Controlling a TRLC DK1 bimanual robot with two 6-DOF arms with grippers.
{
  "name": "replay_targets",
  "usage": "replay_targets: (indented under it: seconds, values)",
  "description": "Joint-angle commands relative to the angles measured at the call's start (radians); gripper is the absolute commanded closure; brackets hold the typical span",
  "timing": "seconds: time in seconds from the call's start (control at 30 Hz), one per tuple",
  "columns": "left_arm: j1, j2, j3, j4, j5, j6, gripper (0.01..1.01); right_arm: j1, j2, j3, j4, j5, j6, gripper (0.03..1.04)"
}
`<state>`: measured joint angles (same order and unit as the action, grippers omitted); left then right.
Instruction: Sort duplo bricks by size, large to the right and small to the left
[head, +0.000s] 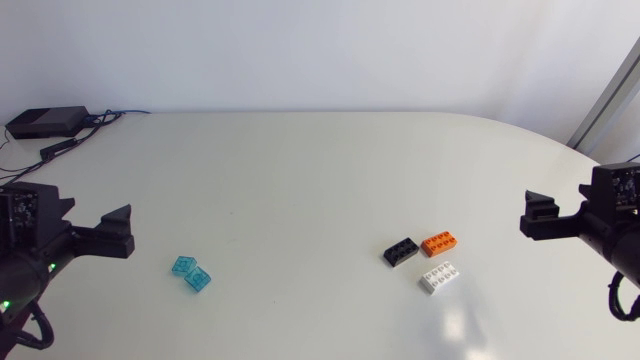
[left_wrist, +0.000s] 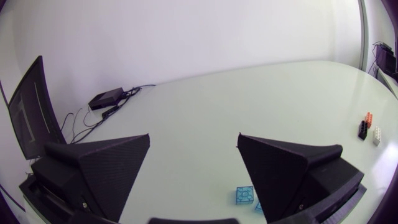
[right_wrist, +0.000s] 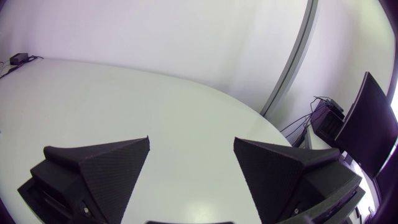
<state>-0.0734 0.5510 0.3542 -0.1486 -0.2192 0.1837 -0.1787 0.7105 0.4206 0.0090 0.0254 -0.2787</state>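
Head view gives you the whole layout at once. Your left end effector (head: 118, 232) hangs over the left edge of the counter (head: 300, 170), toward the near side. Your right end effector (head: 535, 215) hangs over the right edge. Both are wide open, gripping nothing, and each wrist view shows its own fingers (left_wrist: 112, 168) spread well apart.

Small ones: the first teal brick (head: 181, 265) and the second teal brick (head: 198, 281) lie flat on the left half of the counter, toward the near edge, near your left end effector. They're side by side, with the second one a bit closer to the near edge. They look like they touch at a corner, but I can't swear to it from up there.

Large ones sit right of the middle, also toward the near edge and well apart from the teal pair. The black brick (head: 401, 252) and the orange brick (head: 440, 242) lie next to each other, orange closer to the right edge. The white brick (head: 439, 277) lies just beside them, nearer the near edge.

Left wrist view shows one teal brick on the counter just beside one finger, with the other mostly hidden behind that finger. The three large bricks show up tiny, off toward the right edge.

A black box (head: 45, 122) with cables sits at the far left corner.
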Motion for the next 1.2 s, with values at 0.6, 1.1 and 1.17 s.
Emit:
replay_targets:
  seconds: [0.6,1.1,1.17]
  values:
    - [0.022,-0.301,-0.167,0.033,0.009,0.002,0.056,0.033,-0.323,-0.175,-0.014,-0.010,0.035,0.09]
    - [0.056,-0.464,-0.289,0.108,0.146,-0.119,0.056,0.128,-0.575,-0.335,-0.011,-0.020,0.194,0.09]
    - [0.060,-0.484,-0.304,0.118,0.163,-0.134,0.056,0.140,-0.607,-0.355,-0.010,-0.021,0.214,0.09]
